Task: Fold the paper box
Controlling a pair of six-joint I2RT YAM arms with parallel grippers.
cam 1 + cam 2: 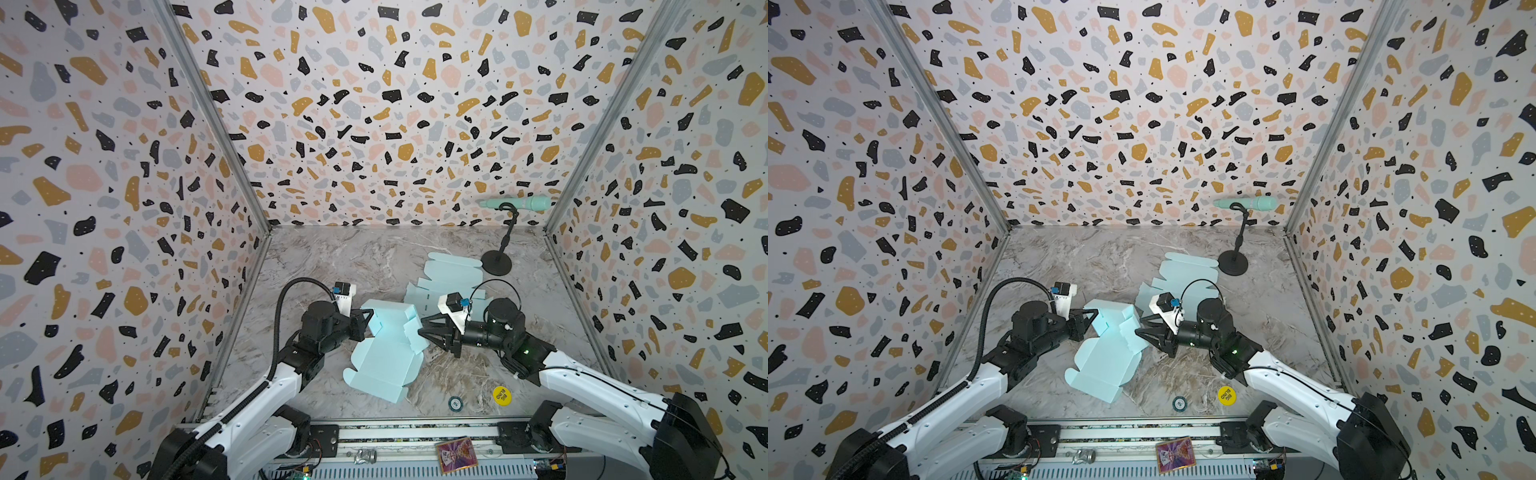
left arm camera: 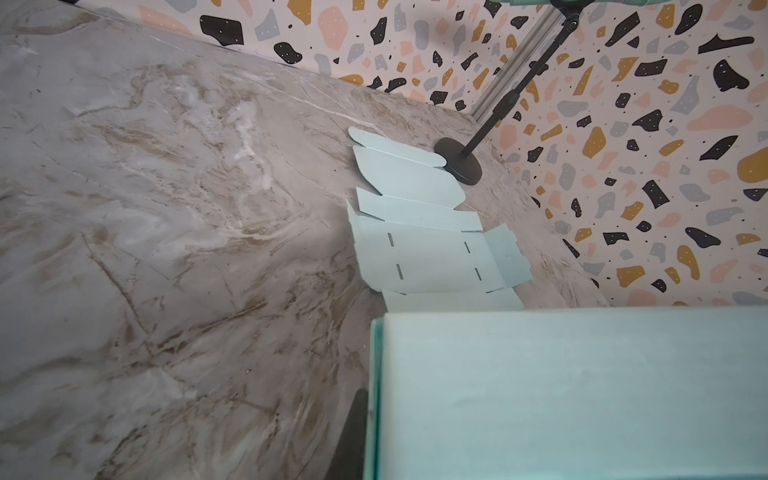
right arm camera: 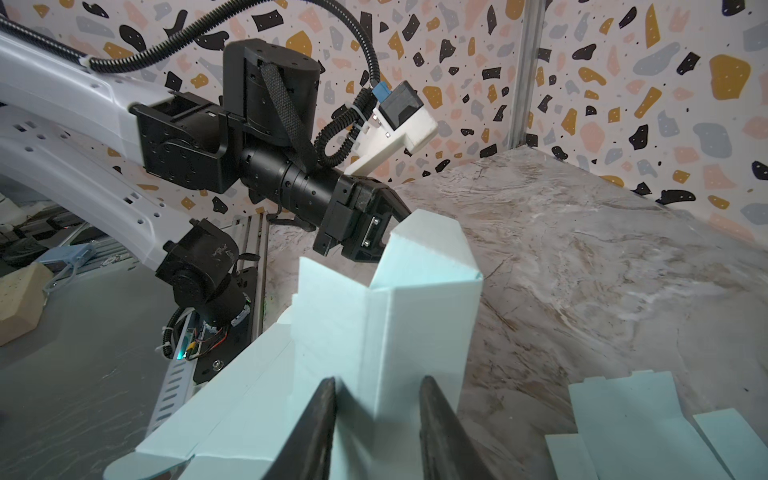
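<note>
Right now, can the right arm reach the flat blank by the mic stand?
Likely yes: flat blank lies uncovered just behind right gripper, which straddles a paper box flap; mic stand base crowds its far edge.

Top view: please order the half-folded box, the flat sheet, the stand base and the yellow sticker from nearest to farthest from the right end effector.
1. The box: right at the tips of the right end effector, on its left.
2. The flat sheet: just behind it, toward the back wall.
3. The stand base, back right, and the yellow sticker, front edge: too close to call.
</note>
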